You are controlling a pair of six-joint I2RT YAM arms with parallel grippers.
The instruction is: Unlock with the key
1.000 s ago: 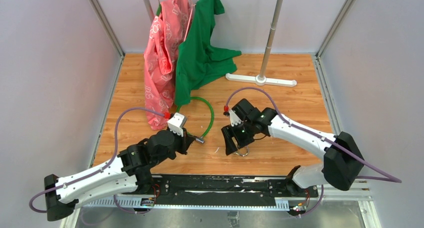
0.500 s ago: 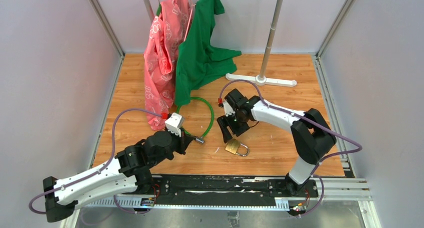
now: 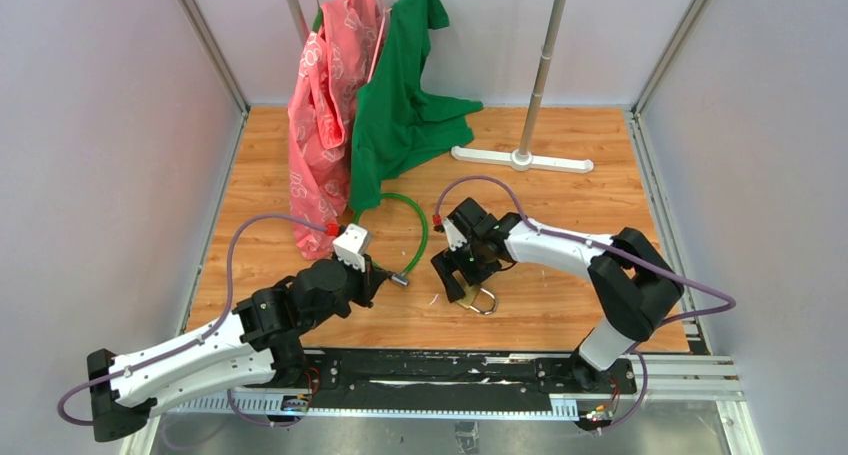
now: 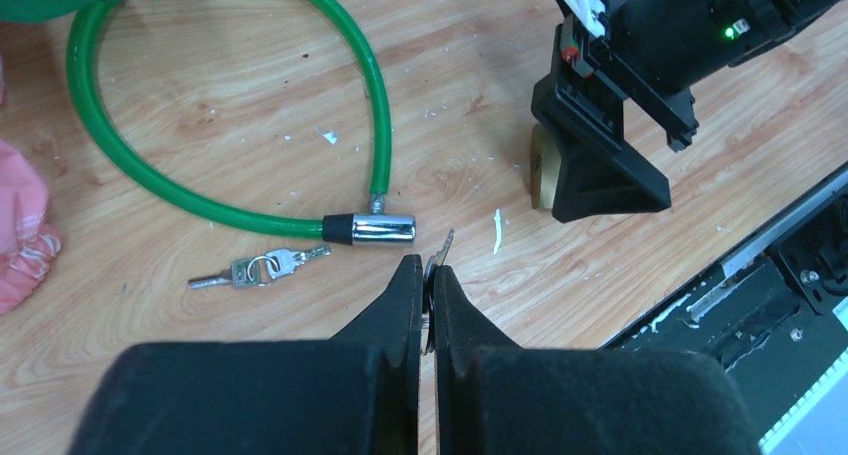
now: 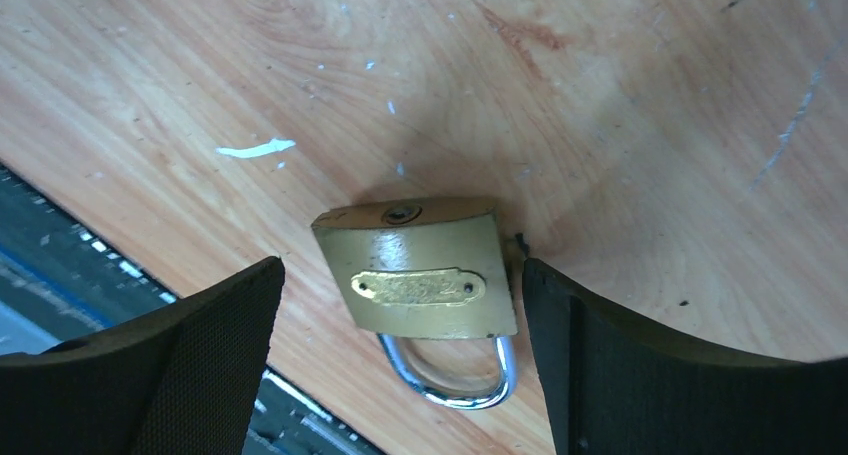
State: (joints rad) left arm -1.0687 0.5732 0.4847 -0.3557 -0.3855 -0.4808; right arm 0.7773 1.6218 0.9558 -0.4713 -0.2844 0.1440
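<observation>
My left gripper (image 4: 427,267) is shut on the tiny silvery key (image 4: 445,244), whose tip sticks out past the fingertips. The key tip is just right of the chrome end (image 4: 383,229) of the green cable lock (image 4: 378,95), a small gap apart. In the top view the left gripper (image 3: 385,275) is by the cable lock's end (image 3: 400,278). My right gripper (image 5: 400,271) is open, low over the table, with a brass padlock (image 5: 425,275) lying flat between its fingers; the right finger (image 5: 600,345) is close to the padlock's side.
A small bunch of silvery keys (image 4: 262,267) lies left of the chrome end. Pink (image 3: 325,105) and green (image 3: 400,105) clothes hang from a rack at the back; the rack's white foot (image 3: 520,158) is at the back right. A black rail (image 3: 430,370) runs along the near edge.
My right gripper drew back and left off the padlock, then came down again with its fingers either side of it. The left gripper with the key has barely moved.
</observation>
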